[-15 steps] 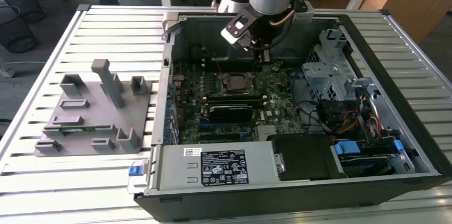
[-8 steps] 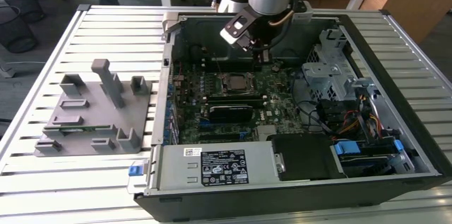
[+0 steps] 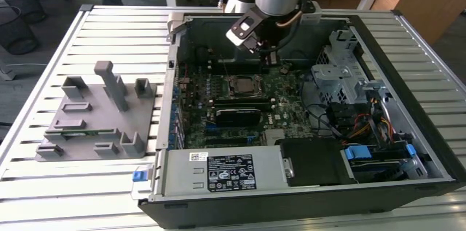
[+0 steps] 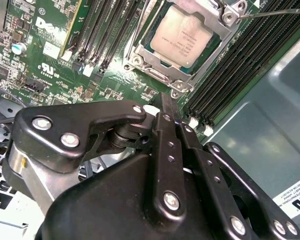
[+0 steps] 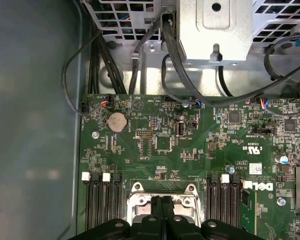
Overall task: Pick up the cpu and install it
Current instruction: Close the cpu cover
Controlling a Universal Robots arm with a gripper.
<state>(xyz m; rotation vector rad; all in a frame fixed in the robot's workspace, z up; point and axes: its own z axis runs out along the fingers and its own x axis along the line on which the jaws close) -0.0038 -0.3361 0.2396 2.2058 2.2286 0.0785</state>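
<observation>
Gripper closed and empty above the motherboard, cpu seated in the socket.

In the exterior view the gripper [image 3: 269,60] hangs inside the open computer case [image 3: 407,105], just above the motherboard [image 3: 287,92] and a little beyond the socket. The cpu [image 3: 245,84] lies flat in that socket; in the second wrist view the cpu [image 4: 187,35] shows its silvery top, ringed by the metal socket frame [image 4: 152,70], apart from the gripper [image 4: 166,102]. In both wrist views the fingers [image 5: 156,210] are pressed together with nothing between them. Memory slots [image 4: 105,30] run on both sides of the socket. A coin battery [image 5: 116,121] sits further up the board. On the exterior view's left a grey parts fixture [image 3: 102,116] stands on the slatted table [image 3: 117,29], close beside the case.
</observation>
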